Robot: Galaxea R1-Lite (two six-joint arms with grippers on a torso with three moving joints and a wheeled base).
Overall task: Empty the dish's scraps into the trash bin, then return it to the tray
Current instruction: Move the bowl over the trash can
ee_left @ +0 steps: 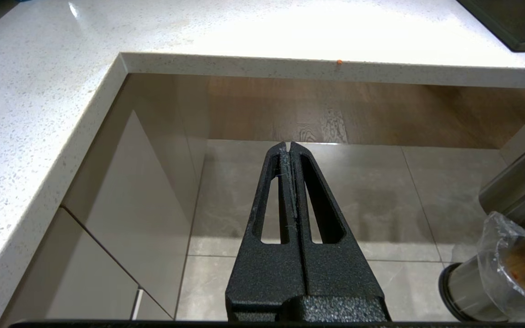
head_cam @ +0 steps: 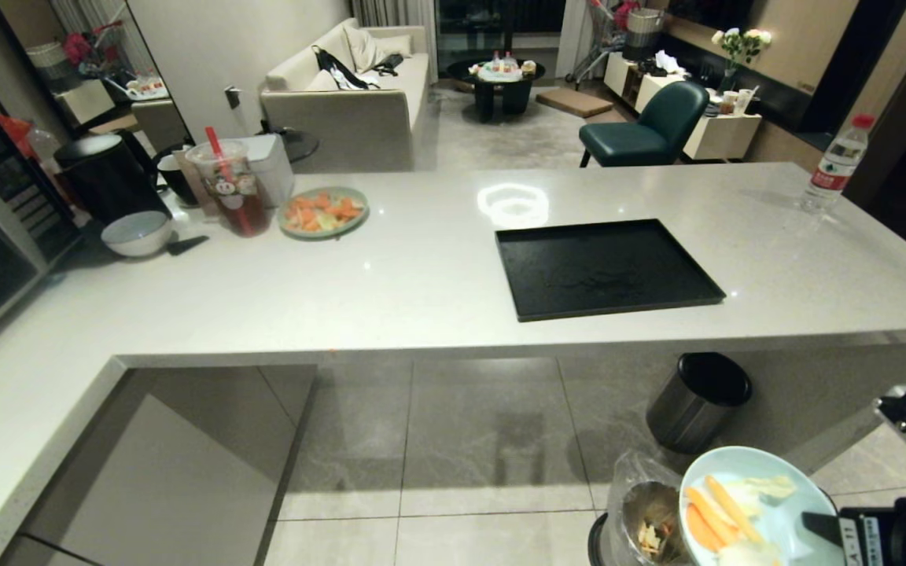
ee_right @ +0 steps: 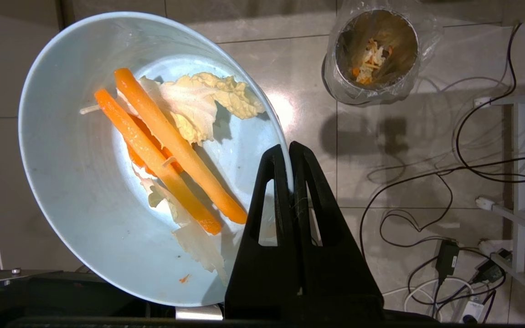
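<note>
We see a pale kitchen surface (head_cam: 421,275) from above, with tiled floor below its front edge. Low on the right, our right gripper (ee_right: 290,152) has its fingers pinched narrow on the rim of the dish (ee_right: 84,182), a small light-blue bowl. We hold it by the rim so the hollow stays free for tipping. The dish is off the surface, over the floor, tilted, and just beside the trash bin (head_cam: 646,515), whose mouth is lined with a crinkly clear bag.

The scraps (ee_right: 171,150) are in the dish: long orange strips lying across pale leafy pieces. The bin already holds some bits at the bottom. In the right wrist view the bin stands apart from the dish, so we judge the pour is not yet lined up over the opening.

The tray (head_cam: 602,267), flat, black and rectangular, lies on the surface above and behind the bin, bare, waiting for the dish's return.

Our left gripper (ee_left: 290,148) hangs idle over the floor near the surface's corner, fingers pressed together on nothing.

A second bin with a black lid (head_cam: 697,401) stands under the surface edge.
</note>
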